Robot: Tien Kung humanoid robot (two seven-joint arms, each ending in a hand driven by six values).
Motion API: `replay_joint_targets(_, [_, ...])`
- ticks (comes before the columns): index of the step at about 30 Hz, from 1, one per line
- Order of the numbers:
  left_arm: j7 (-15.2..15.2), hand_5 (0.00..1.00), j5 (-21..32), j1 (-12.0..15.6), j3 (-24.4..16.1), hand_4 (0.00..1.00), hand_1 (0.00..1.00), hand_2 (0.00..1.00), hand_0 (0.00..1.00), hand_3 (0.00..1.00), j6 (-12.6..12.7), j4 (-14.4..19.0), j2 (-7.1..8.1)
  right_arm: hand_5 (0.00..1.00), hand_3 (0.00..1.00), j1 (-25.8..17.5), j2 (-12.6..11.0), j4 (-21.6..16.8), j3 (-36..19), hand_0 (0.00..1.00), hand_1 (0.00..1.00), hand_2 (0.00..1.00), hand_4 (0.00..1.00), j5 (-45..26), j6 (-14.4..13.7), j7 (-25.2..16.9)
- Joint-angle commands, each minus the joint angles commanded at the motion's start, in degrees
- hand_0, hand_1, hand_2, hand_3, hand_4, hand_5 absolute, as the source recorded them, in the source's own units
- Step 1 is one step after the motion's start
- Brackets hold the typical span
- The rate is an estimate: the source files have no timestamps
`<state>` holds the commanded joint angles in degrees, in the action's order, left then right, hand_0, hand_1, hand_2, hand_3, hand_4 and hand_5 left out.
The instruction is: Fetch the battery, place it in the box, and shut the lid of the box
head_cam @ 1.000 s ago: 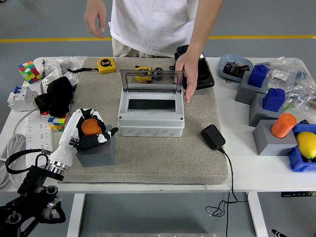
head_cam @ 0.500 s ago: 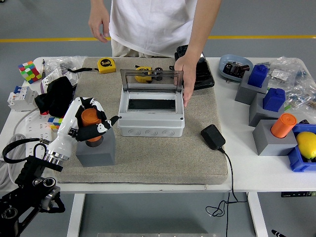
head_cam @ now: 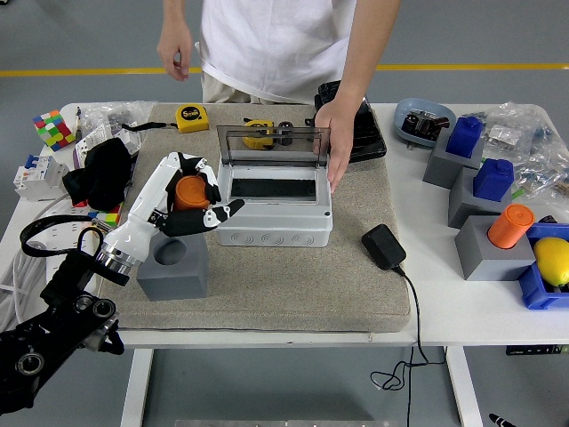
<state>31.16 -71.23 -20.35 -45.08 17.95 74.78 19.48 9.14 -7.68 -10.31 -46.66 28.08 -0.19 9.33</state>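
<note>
- The left hand [head_cam: 182,200] grips the orange battery [head_cam: 188,191], held in the air above the grey holder block [head_cam: 175,265] (its round socket shows bare).
- The grey box [head_cam: 273,213] sits just right of the battery, its clear lid [head_cam: 272,145] upright.
- A person's hand [head_cam: 333,142] touches the lid's right edge, across the bench [head_cam: 427,302].

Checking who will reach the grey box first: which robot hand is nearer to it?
Left. The left hand, gripping the orange battery, hangs just beside the grey box at its left end. The right hand is out of view.
</note>
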Motion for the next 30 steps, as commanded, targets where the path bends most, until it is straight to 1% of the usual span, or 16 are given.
replay_joint_targets(3, [-2.10,0.002,-4.78,-2.73,1.90,0.738,0.085,0.166,0.048,0.211,0.83,-0.53,-0.30,0.552,0.579,0.03,0.03,0.00,0.32,0.652,0.671,0.687,0.956,-0.23,-0.04,-0.01])
replay_joint_targets(5, [-4.38,0.002,-9.06,-5.42,3.80,0.738,0.085,0.166,0.048,0.211,1.55,-1.47,-0.88,0.552,0.579,0.06,0.07,0.00,0.74,0.652,0.671,0.687,0.956,-0.52,-0.07,-0.05])
replay_joint_targets(7, [-6.08,0.002,-13.39,-7.60,5.08,0.737,0.088,0.168,0.047,0.215,1.75,-2.23,-1.33,0.552,0.579,0.14,0.09,0.00,0.98,0.651,0.671,0.687,0.955,-0.68,-0.09,-0.06])
replay_joint_targets(8, [-7.26,0.002,-15.42,-9.11,6.17,0.737,0.088,0.168,0.047,0.215,1.73,-2.89,-1.74,0.552,0.579,0.18,0.11,0.00,1.10,0.651,0.671,0.687,0.955,-0.82,-0.11,-0.06])
replay_joint_targets(11, [-9.21,0.002,-19.22,-12.21,8.35,0.737,0.088,0.168,0.047,0.215,1.91,-4.16,-2.48,0.552,0.579,0.24,0.14,0.00,1.40,0.651,0.671,0.687,0.955,-1.11,-0.17,-0.06])
replay_joint_targets(15, [-11.52,0.002,-21.42,-15.78,11.10,0.747,0.088,0.169,0.049,0.219,2.21,-6.33,-3.72,0.553,0.579,0.23,0.15,0.00,1.49,0.651,0.671,0.687,0.956,-1.18,-0.24,0.07])
replay_joint_targets(18, [-13.39,0.002,-23.00,-17.52,12.62,0.748,0.091,0.169,0.052,0.224,2.43,-8.04,-4.68,0.552,0.578,0.13,0.19,0.00,1.47,0.651,0.671,0.687,0.955,-1.07,-0.25,0.18])
replay_joint_targets(19, [-14.20,0.002,-23.56,-18.27,13.35,0.748,0.091,0.169,0.052,0.224,2.50,-9.03,-5.24,0.552,0.578,0.09,0.22,0.00,1.48,0.651,0.671,0.687,0.955,-1.02,-0.24,0.24])
replay_joint_targets(23, [-16.21,0.002,-24.89,-20.13,15.39,0.748,0.091,0.169,0.052,0.224,2.63,-11.70,-6.62,0.552,0.578,0.03,0.32,0.00,1.71,0.651,0.671,0.687,0.955,-1.16,-0.25,0.25])
replay_joint_targets(26, [-17.60,0.002,-25.82,-21.55,16.87,0.751,0.092,0.174,0.055,0.229,2.90,-14.10,-7.90,0.553,0.579,0.08,0.38,0.00,2.33,0.651,0.671,0.687,0.954,-1.69,-0.31,0.10])
replay_joint_targets(27, [-18.72,0.002,-26.38,-22.22,17.40,0.751,0.092,0.174,0.055,0.229,2.89,-15.42,-8.58,0.553,0.579,0.11,0.39,0.00,2.66,0.651,0.671,0.687,0.954,-1.91,-0.34,0.06])
replay_joint_targets(29, [-19.76,0.002,-27.01,-22.77,17.78,0.751,0.092,0.174,0.055,0.229,2.78,-16.41,-9.06,0.553,0.579,0.16,0.39,0.00,2.87,0.651,0.671,0.687,0.954,-2.07,-0.38,0.03])
replay_joint_targets(30, [-20.18,0.002,-27.24,-23.08,17.98,0.741,0.097,0.178,0.056,0.246,2.76,-16.92,-9.31,0.551,0.579,0.20,0.38,0.00,2.99,0.651,0.671,0.687,0.955,-2.17,-0.39,0.00])
